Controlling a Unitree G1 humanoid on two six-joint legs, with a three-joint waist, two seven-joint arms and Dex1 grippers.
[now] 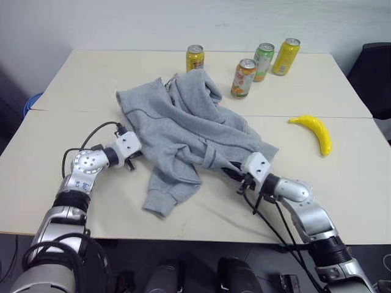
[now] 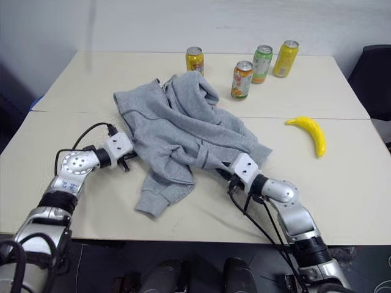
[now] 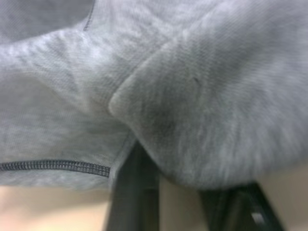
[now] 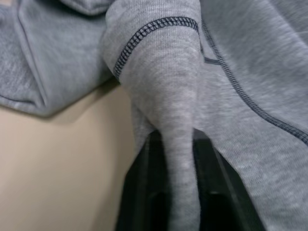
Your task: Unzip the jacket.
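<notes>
The jacket [image 1: 183,131] lay crumpled in a heap near the middle of the table [image 1: 342,183], so its zipper could not be found among the folds. The left pincer [image 1: 135,160] was at the jacket's left edge, with its fingers still closing on a fold of the grey cloth. The right pincer [image 1: 237,173] was at the lower right edge and pinched a narrow ridge of fabric [image 4: 180,144] between its black fingers. All this seemed to be only the beginning. The garment probably had to be spread out first, then the zipper pull found and drawn down. So nearly all of the work was left.
</notes>
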